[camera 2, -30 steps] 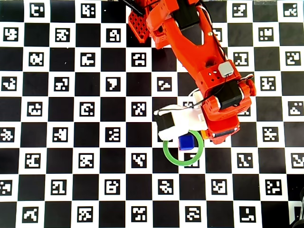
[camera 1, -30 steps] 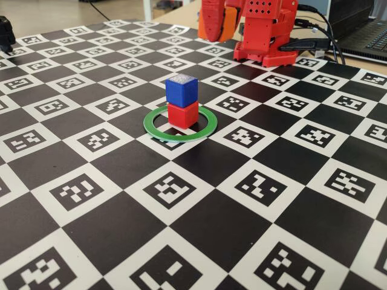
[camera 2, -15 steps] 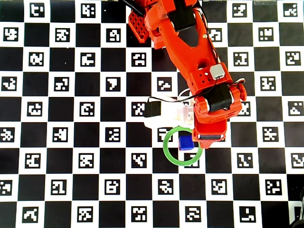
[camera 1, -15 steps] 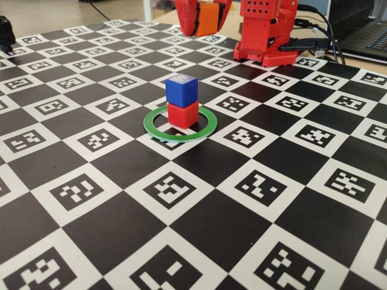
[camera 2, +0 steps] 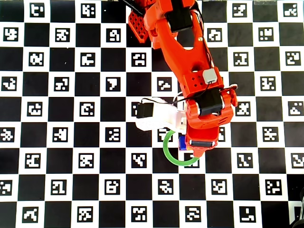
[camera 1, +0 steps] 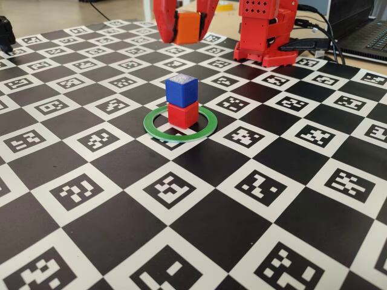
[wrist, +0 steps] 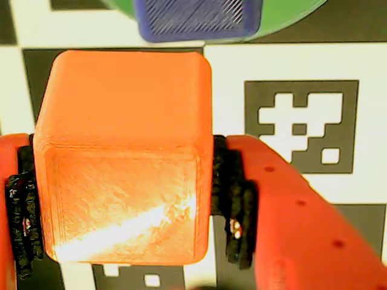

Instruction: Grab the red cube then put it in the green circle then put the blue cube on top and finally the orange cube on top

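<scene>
- The gripper (camera 1: pixel 187 27) is closed tight on the orange cube (camera 1: pixel 187 27) — one red finger on each side, and the cube is up in the air.
- In the wrist view the orange cube (wrist: pixel 121 157) fills the gap between the two black pads (wrist: pixel 233 205). No room is left on either side.
- The blue cube (camera 1: pixel 181 90) sits on top of the red cube (camera 1: pixel 182 114). Both stand inside the green circle (camera 1: pixel 154 130), near its middle.
- In the fixed view this little tower is below the gripper and nearer the camera, well apart from it.
- In the wrist view the blue cube (wrist: pixel 196 21) peeks in just past the orange cube's far edge.
- From above, the arm (camera 2: pixel 190 71) covers most of the tower — only a bit of blue (camera 2: pixel 182 143) shows beside the gripper (camera 2: pixel 199 147).
- The checkered board (camera 1: pixel 181 241) around the ring is open on every side.
</scene>
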### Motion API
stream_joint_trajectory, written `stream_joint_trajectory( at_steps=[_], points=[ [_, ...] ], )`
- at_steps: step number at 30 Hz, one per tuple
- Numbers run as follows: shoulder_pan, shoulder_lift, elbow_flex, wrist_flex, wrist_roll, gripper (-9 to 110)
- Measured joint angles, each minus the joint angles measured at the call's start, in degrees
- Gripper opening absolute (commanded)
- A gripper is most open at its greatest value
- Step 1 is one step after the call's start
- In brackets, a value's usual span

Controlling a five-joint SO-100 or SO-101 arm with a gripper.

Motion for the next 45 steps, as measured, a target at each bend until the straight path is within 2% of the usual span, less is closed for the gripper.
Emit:
stream_joint_trajectory(
  at_steps=[15, 45],
  points=[
    [0.09, 0.0, 6.15, -5.27, -4.39, -4],
    [1.32, 0.0, 10.55, -8.09, -9.93, -4]
  ],
)
